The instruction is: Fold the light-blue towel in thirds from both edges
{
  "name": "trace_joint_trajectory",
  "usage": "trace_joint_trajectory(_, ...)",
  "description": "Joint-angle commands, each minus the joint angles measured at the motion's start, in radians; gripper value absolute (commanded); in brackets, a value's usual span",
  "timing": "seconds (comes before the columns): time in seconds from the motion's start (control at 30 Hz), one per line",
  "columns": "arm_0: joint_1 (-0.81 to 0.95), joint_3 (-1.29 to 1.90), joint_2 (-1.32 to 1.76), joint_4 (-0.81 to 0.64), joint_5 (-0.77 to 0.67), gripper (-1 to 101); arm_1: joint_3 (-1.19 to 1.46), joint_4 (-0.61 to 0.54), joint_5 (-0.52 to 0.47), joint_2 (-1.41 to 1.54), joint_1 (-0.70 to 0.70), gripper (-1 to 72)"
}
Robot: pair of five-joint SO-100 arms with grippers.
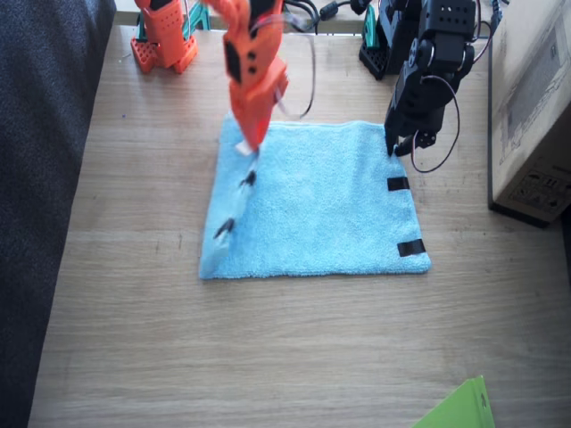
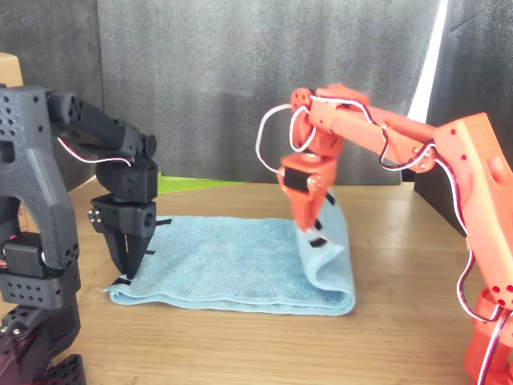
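The light-blue towel (image 1: 312,209) lies on the wooden table. My right gripper (image 1: 249,145) is shut on one short edge and holds it raised, so that side curls up and over (image 2: 330,249); its black tape strips (image 1: 225,228) face upward along the lifted flap. My left gripper (image 1: 399,148) points down at the far corner of the other short edge, where two tape strips (image 1: 398,184) lie flat. Its fingers (image 2: 128,261) narrow to a point at the towel's rim; whether they pinch the cloth is unclear.
A cardboard box (image 1: 535,107) stands beside the left arm. A bright green sheet (image 1: 459,410) pokes in at the table's near edge. Dark fabric (image 1: 45,178) hangs along the table's side past the right arm.
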Motion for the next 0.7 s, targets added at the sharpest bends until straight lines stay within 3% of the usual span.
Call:
trace_joint_trajectory(0.0,0.009,-0.005,0.020,0.009,0.009,0,-0.049,0.008,0.005,-0.028,0.015,0.0)
trace_joint_trajectory(0.33,0.008,-0.005,0.020,0.009,0.005,0,-0.132,0.008,0.011,-0.126,0.064,0.4)
trace_joint_trajectory(0.43,0.008,-0.011,0.018,0.009,0.005,0,-0.141,0.006,0.012,-0.132,0.071,12.9)
trace_joint_trajectory(0.67,0.000,-0.015,0.014,0.011,-0.005,0,-0.163,0.006,0.015,-0.095,0.077,18.4)
